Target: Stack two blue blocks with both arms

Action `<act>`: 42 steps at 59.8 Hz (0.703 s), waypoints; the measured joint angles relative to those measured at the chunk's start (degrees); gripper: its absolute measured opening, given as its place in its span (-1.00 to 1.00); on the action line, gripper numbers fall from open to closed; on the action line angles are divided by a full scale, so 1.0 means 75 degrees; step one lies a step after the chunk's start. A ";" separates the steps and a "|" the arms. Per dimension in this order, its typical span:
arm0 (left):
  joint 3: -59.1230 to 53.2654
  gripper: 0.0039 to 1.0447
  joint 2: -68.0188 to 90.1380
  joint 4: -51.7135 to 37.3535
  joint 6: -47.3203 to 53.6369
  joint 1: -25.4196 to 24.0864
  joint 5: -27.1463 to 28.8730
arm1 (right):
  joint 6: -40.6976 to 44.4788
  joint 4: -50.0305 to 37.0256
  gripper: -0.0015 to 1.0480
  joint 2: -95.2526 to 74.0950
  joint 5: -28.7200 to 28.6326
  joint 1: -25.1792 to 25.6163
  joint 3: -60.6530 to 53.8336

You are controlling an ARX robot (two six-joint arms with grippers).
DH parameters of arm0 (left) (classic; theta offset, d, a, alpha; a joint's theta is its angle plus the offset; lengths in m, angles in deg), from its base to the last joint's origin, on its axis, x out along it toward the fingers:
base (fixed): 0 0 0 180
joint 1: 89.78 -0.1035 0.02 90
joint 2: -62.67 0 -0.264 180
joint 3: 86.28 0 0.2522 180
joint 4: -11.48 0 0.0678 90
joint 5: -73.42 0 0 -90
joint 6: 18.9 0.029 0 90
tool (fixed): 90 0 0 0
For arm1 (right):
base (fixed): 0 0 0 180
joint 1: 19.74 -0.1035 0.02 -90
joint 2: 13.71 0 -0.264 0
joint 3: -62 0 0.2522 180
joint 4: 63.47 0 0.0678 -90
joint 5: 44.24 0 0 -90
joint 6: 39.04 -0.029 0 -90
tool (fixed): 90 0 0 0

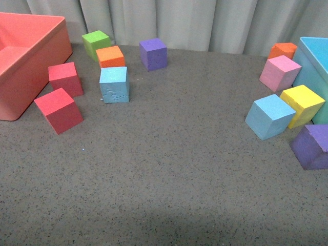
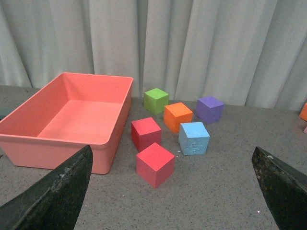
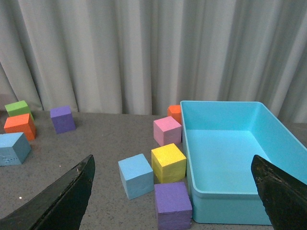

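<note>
One sky-blue cube with scuffed dents (image 1: 114,85) sits at the left, beside the orange cube; it also shows in the left wrist view (image 2: 194,138) and at the edge of the right wrist view (image 3: 13,148). The other sky-blue cube (image 1: 270,116) sits at the right beside a yellow cube; it also shows in the right wrist view (image 3: 136,175). Neither arm shows in the front view. My left gripper (image 2: 175,201) is open and empty, well short of the scuffed cube. My right gripper (image 3: 175,201) is open and empty, short of the smooth blue cube.
A salmon-red bin (image 1: 20,61) stands far left with two red cubes (image 1: 58,109), a green cube (image 1: 96,43), an orange cube (image 1: 110,56) and a purple cube (image 1: 153,53) near it. A light-blue bin (image 1: 316,72) stands far right with pink (image 1: 280,73), yellow (image 1: 302,104), orange and purple (image 1: 312,146) cubes.
</note>
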 joint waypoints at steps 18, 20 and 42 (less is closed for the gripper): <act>0.0000 0.88 0.0000 0.0000 0.0000 0.0000 0.0009 | 0.1900 -0.1265 0.81 -0.2608 0.1717 -0.0527 0.0449; 0.0000 0.88 0.0000 0.0000 0.0000 0.0000 0.0006 | 0.1821 -0.1498 0.81 -0.3168 0.1545 -0.0481 0.0621; 0.0000 0.88 0.0000 0.0000 0.0000 0.0000 0.0009 | 0.0300 -0.1915 0.81 -1.0016 -0.0440 -0.0472 0.4319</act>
